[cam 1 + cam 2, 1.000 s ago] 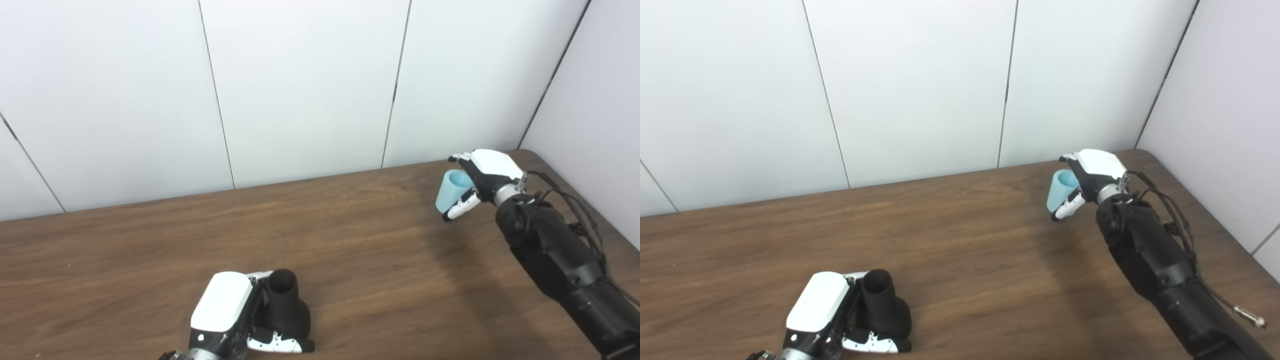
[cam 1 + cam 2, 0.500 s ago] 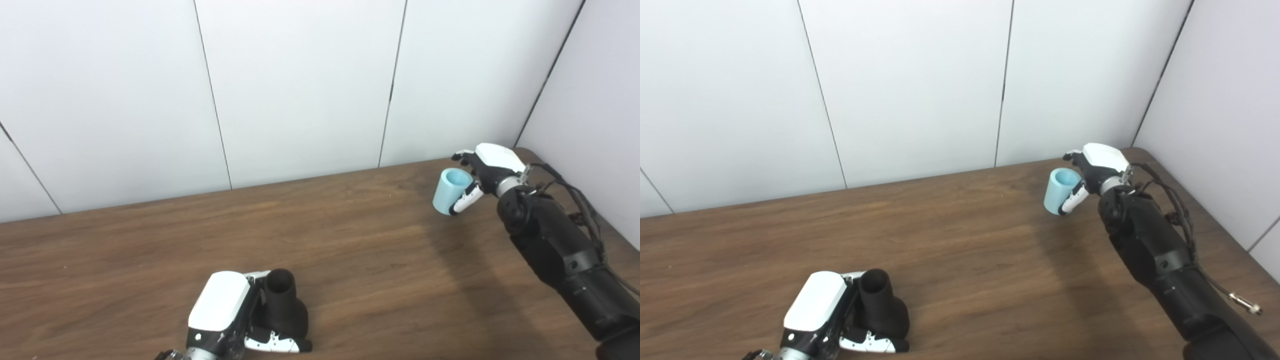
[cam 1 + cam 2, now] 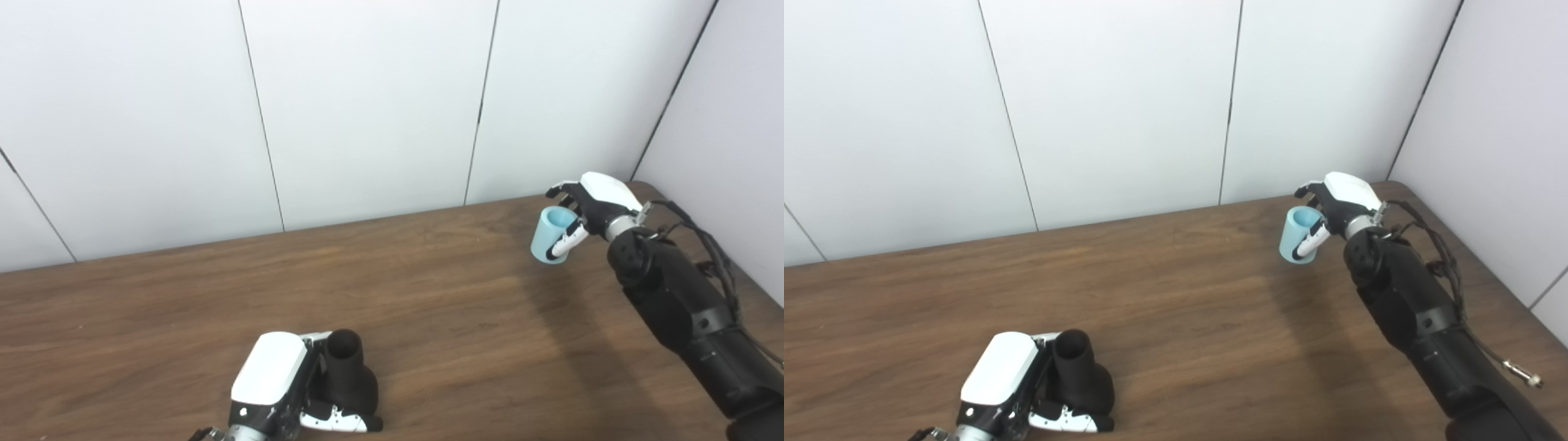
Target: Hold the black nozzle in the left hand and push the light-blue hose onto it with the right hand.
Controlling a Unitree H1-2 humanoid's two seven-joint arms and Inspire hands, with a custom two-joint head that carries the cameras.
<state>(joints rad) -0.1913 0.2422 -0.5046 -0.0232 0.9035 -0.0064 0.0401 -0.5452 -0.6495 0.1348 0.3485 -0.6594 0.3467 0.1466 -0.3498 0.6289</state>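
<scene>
The black nozzle (image 3: pixel 348 373) stands upright on the wooden table (image 3: pixel 429 294) at the near left, its open mouth up. My left hand (image 3: pixel 278 383) is shut on it, thumb across its base. The light-blue hose piece (image 3: pixel 549 234), a short open tube, stands upright at the far right of the table. My right hand (image 3: pixel 591 202) is wrapped around its right side, thumb across its front. Both also show in the right eye view: the nozzle (image 3: pixel 1077 373) and the hose piece (image 3: pixel 1296 235).
White wall panels (image 3: pixel 367 104) rise behind the table, and a side wall closes the right. The table's right edge (image 3: pixel 723 251) runs close past my right arm, with loose black cables (image 3: pixel 704 239) along the forearm.
My right hand has closed its thumb and fingers on the hose piece, which now stands more upright. My left hand and the nozzle have not moved. The camera shifted slightly.
</scene>
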